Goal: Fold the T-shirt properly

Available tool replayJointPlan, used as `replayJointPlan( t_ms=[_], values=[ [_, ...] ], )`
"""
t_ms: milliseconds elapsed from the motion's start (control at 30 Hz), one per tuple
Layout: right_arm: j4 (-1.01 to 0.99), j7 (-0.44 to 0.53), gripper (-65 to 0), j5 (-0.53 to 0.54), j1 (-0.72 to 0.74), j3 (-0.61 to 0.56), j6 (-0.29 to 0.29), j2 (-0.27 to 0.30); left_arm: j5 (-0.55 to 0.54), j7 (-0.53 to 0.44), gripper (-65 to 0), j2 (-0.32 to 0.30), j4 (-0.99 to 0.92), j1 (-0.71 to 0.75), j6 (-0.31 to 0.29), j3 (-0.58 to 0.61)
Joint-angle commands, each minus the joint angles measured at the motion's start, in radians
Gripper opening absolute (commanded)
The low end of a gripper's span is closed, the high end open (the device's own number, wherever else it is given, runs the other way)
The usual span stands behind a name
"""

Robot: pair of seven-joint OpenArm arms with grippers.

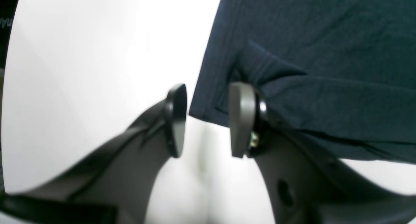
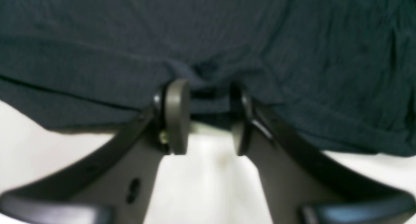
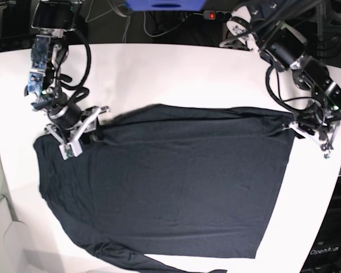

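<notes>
Base view shows the T-shirt (image 3: 176, 182) spread flat on the white table (image 3: 159, 74), a sleeve trailing off at the bottom edge. Both arms reach down from the far side, one to each upper corner of the cloth. The right gripper (image 3: 82, 132) sits at the corner on this view's left, angled low over the fabric. The left gripper (image 3: 308, 129) sits at the opposite corner, right by the table's edge (its arm bends in a tight crook above it).

Left wrist view brings that hand close: the jaws stand apart with the shirt's corner between them, and nothing is clamped. One finger (image 1: 242, 120) hovers over the hem, with a small fold of the shirt beside it; the other finger (image 1: 177, 120) hangs clear over white.

Right wrist view is blurred, yet the jaws read as parted too. Here the shirt's edge lies in the gap between the pads (image 2: 177, 117), loose rather than pinched, as far as I can tell. Only the overhead picture shows the whole garment's shape.
</notes>
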Motion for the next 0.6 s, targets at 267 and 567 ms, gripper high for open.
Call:
replayJointPlan(
  t_ms=[267,567],
  values=[
    [0.018,0.026,-31.9,0.018,0.018,0.142,0.005,0.024,-0.013,-0.017,-43.3,-0.011,0.013,0.029,0.002,0.012],
    [-0.041,0.024,-28.4,0.155,-0.011,0.342,0.074,-0.017,-0.013,-0.062,-43.3,-0.028,0.025,0.088,0.002,0.015]
  ],
)
